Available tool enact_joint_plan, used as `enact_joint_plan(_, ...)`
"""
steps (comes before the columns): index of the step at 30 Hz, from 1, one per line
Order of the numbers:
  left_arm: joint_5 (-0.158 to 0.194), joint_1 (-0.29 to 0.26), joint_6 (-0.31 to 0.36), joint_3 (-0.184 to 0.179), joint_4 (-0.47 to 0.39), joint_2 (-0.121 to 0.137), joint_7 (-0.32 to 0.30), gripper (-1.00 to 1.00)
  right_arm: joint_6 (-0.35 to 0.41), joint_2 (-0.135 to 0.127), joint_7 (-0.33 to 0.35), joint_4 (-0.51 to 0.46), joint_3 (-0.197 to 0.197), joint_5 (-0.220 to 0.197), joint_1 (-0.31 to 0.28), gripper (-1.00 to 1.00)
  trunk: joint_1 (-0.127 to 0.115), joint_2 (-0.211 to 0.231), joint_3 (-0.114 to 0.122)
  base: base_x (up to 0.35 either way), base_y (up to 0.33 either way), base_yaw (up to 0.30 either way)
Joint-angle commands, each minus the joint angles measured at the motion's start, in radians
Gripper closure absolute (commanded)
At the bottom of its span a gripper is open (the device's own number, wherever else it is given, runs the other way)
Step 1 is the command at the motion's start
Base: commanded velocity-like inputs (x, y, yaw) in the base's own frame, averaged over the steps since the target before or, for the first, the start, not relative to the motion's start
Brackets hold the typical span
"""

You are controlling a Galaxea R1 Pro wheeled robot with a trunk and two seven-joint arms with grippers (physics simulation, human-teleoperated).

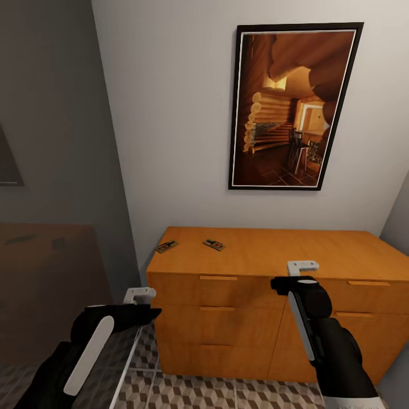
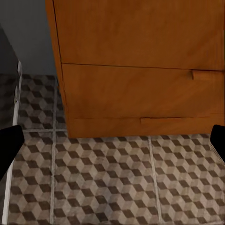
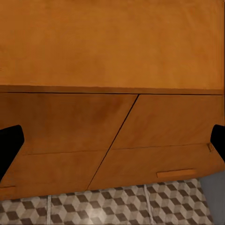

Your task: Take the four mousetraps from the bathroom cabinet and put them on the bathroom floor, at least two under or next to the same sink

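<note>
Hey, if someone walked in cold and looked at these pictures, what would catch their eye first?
Probably the large framed picture of a log-cabin interior, hanging on the pale wall above the orange-brown cabinet. Next, two small mousetraps lying apart on the cabinet's top near its left end. In the foreground both black arms reach toward it, the left pincer beside its left corner and the right pincer before its front edge.

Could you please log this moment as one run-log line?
left hand: open, empty | right hand: open, empty | two mousetraps on cabinet top

Two mousetraps [image 1: 167, 246] [image 1: 213, 245], one cabinet [image 1: 272, 255], one framed picture [image 1: 292, 108], two arms.
</note>
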Motion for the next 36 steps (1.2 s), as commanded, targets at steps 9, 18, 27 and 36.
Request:
enact_joint_plan(9, 0.010, -0.017, 0.014, -0.002, -0.001, -0.023, 0.012, -1.00, 0.006, 0.001, 0.004, 0.000, 0.002, 0.010, -0.012, -1.00, 0.000, -0.001, -0.001, 0.000, 0.000, 0.000)
enact_joint_plan(18, 0.009, -0.020, 0.015, -0.003, -0.002, -0.028, 0.012, -1.00, 0.006, 0.000, 0.004, -0.001, 0.002, 0.010, -0.021, -1.00, 0.000, -0.001, -0.001, 0.000, 0.000, 0.000)
enact_joint_plan(27, 0.009, -0.032, 0.016, -0.003, -0.002, -0.030, 0.012, -1.00, 0.006, 0.000, 0.004, 0.001, 0.002, 0.008, -0.084, -1.00, 0.000, -0.001, -0.001, 0.000, 0.000, 0.000)
enact_joint_plan(36, 0.010, -0.106, 0.018, -0.003, -0.002, -0.030, 0.010, -1.00, 0.006, 0.004, 0.003, 0.004, 0.002, 0.002, -0.173, -1.00, 0.000, -0.001, -0.001, 0.000, 0.000, 0.000)
